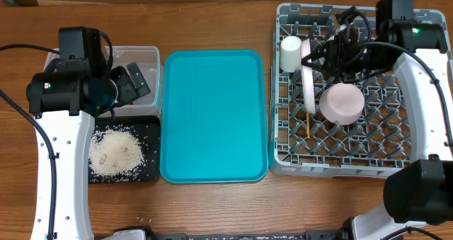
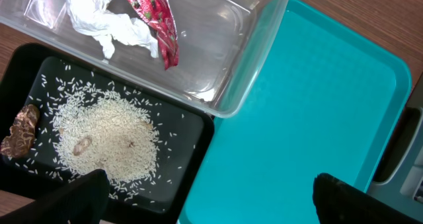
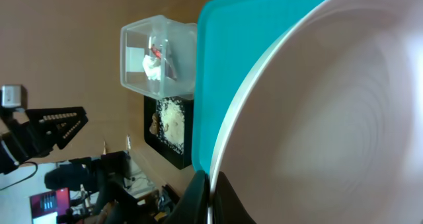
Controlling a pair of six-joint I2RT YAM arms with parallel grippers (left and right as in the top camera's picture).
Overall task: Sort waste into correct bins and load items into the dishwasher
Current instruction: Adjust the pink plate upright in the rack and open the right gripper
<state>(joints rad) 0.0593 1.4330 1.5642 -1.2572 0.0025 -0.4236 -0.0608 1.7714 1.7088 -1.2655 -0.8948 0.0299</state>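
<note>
The round pale-pink plate stands on edge, upper left in the square grey plastic dish rack, rim pinched by the right gripper. Released unseated, it could topple onto the pinkish round bowl beside it. The left gripper hangs spread, empty.

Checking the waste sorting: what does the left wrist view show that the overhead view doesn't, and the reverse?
Only left wrist: red wrapper and white tissue lying in the clear tub, plus a brown bit beside the rice. Only overhead: cup, pink plate, bowl and chopsticks in the grey rack. Both: rice on the black tray, teal tray, tub.
</note>
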